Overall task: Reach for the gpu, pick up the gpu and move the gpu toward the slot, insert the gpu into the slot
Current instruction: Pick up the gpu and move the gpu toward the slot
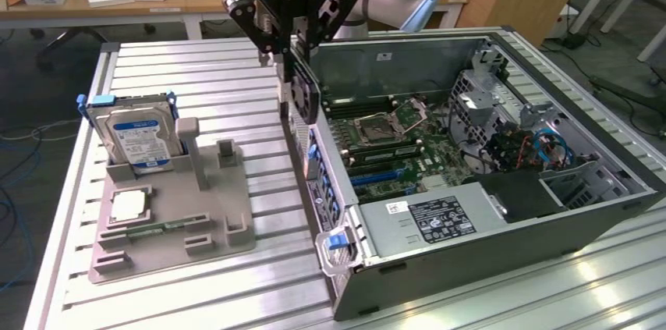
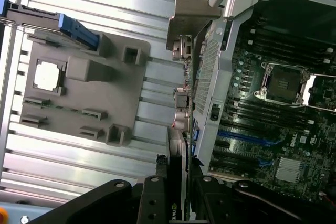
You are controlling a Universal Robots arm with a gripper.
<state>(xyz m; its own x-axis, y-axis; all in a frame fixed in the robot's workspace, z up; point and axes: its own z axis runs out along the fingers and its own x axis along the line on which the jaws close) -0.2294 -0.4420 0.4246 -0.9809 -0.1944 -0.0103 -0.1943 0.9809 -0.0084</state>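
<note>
Your jaws grip the gpu point(image 1: 302, 90) at upper centre, held upright, likely so its edge suits the slot point(image 1: 377, 176).

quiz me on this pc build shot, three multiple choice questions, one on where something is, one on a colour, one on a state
1. Where is the hard drive?
A. standing in the grey holder
B. lying on the motherboard
C. held in the gripper

2. What colour is the motherboard?
A. red
B. green
C. white

3. What state is the gpu in?
A. lying in the grey holder
B. seated on the motherboard
C. clamped in the gripper, hanging on edge

Answers:
1 A: the drive stands upright in the holder at the exterior view's left.
2 B: the board inside the open case is green.
3 C: the gripper is shut on the card's upper edge and the card hangs below it.
</note>
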